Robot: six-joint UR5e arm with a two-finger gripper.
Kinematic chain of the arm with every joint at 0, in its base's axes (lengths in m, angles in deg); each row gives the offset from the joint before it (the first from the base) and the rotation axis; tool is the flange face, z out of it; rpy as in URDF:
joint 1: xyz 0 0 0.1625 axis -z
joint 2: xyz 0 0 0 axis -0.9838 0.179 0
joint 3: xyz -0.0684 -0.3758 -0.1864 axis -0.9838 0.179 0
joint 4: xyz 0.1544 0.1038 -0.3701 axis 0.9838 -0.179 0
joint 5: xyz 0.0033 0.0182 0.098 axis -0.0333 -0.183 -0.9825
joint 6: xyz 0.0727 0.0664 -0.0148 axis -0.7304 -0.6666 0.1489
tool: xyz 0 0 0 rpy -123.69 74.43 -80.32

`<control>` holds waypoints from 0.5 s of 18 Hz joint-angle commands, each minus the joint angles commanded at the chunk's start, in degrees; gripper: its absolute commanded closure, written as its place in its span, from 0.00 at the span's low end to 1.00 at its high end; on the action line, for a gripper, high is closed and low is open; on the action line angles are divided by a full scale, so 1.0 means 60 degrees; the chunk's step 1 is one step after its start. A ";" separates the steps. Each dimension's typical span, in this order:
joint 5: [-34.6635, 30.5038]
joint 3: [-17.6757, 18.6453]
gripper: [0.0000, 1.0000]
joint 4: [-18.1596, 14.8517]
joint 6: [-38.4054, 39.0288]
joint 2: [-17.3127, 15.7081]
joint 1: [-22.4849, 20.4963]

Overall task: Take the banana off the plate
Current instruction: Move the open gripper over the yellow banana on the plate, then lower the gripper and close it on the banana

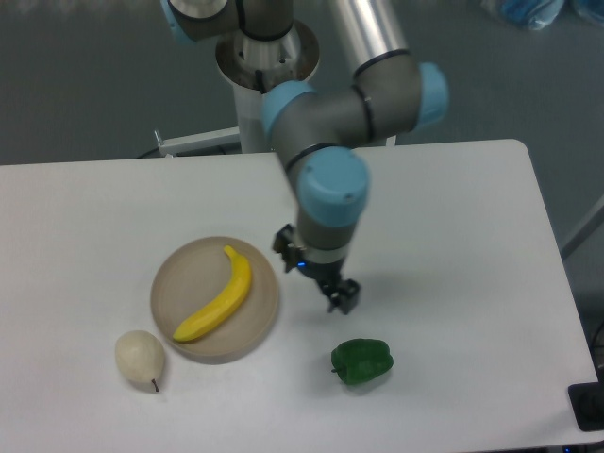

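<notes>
Yellow and gently curved, the banana (217, 296) lies on the tan plate (175, 274), its long axis running diagonally from the upper right, near the plate's middle, down to the lower left by the rim. The plate sits on the white table (85, 217). Just right of the plate, the pincer (338, 294) hangs over bare table, holding nothing; how far its fingers are parted I cannot tell. A pale pear (139, 359) rests by the plate's lower left edge, and a green pepper (362, 361) lies below the pincer.
</notes>
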 joint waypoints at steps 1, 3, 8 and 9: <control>0.0015 0.0015 0.00 0.0000 0.0279 0.0000 0.0219; 0.0029 0.0001 0.00 0.0015 0.1084 0.0029 0.0557; 0.0161 0.0059 0.00 0.0643 0.2098 0.0379 0.1129; 0.0161 0.0103 0.00 0.0906 0.2243 0.0598 0.1231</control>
